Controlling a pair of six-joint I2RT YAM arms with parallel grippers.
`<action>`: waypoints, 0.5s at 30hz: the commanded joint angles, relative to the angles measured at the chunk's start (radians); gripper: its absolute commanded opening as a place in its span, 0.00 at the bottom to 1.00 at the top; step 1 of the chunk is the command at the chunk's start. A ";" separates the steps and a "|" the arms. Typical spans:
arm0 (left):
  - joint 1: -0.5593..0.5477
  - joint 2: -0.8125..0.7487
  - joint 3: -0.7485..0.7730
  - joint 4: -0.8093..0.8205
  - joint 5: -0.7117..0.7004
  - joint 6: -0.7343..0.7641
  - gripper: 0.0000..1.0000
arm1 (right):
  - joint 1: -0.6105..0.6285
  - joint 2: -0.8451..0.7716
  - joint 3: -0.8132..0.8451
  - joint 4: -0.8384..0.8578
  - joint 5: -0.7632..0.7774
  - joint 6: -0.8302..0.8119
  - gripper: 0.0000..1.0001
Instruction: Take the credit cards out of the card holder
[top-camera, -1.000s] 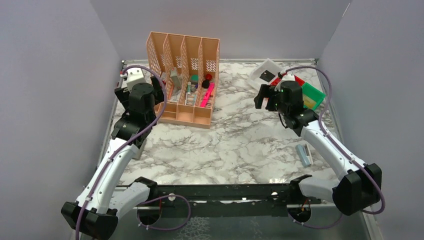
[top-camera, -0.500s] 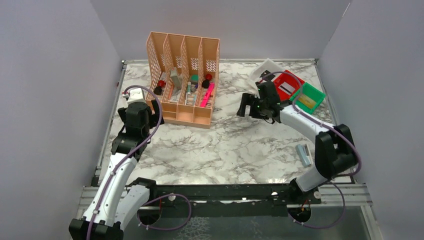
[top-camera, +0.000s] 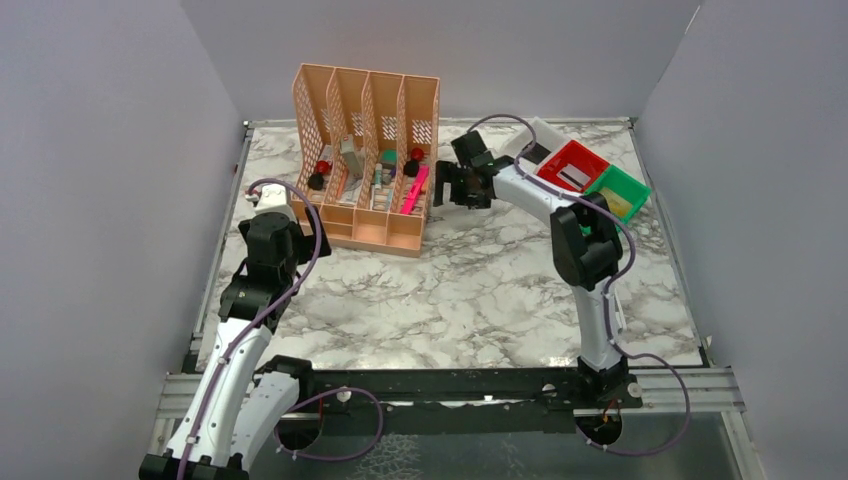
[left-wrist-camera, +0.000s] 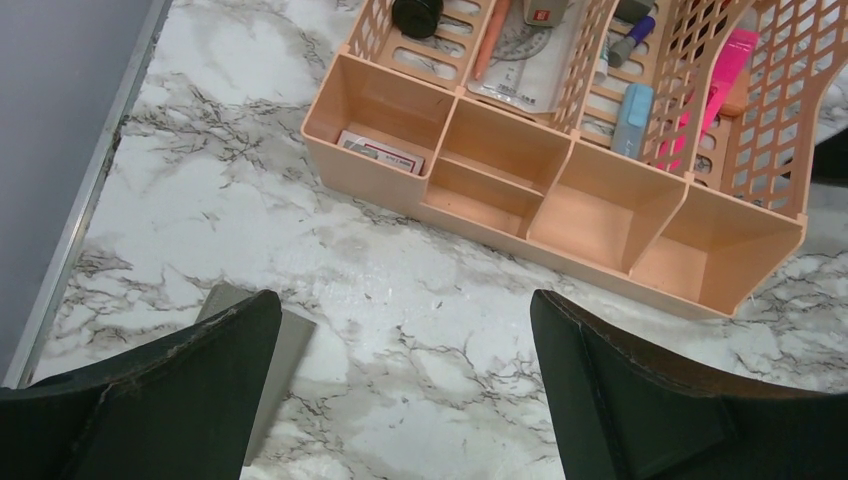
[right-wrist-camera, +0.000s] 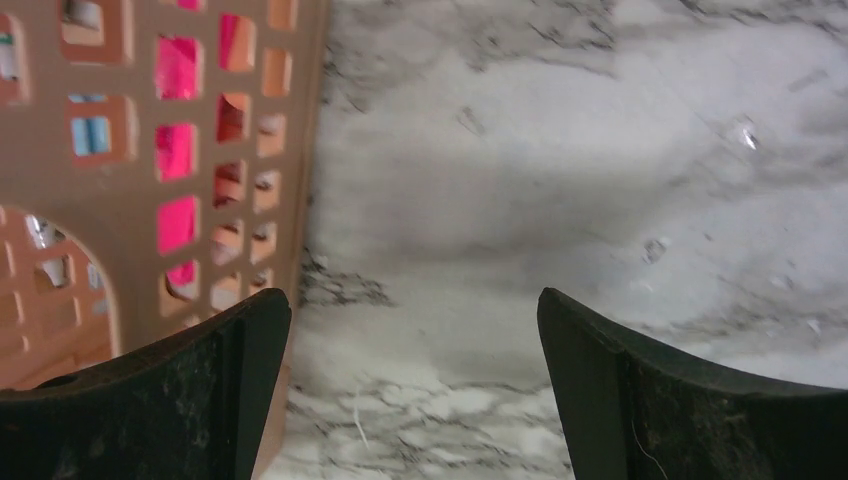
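Marble table; gold card barely legible beside right arm.

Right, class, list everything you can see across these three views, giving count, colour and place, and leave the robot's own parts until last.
table: one, white-grey marble, under everything
organiser: one, peach, four slots, far side, left of centre
pink item: one, pink, rightmost organiser slot
white bin: one, white, far right corner
red bin: one, red, beside the white bin
green bin: one, green, beside the red bin
black card: one, black, in the white bin
silvery card: one, dark stripe, in the red bin
gold card: one, gold, in the green bin
left end effector: one, black, open, before the organiser's front
right end effector: one, black, open, beside the organiser's right wall
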 joint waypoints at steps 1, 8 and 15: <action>0.008 -0.003 -0.009 0.016 0.056 0.020 0.99 | 0.027 0.116 0.171 -0.082 0.060 -0.003 0.99; 0.010 0.004 -0.010 0.020 0.074 0.025 0.99 | 0.060 0.242 0.335 -0.033 -0.013 -0.068 0.99; 0.010 0.026 -0.010 0.021 0.093 0.028 0.99 | 0.111 0.406 0.603 -0.028 -0.023 -0.138 0.97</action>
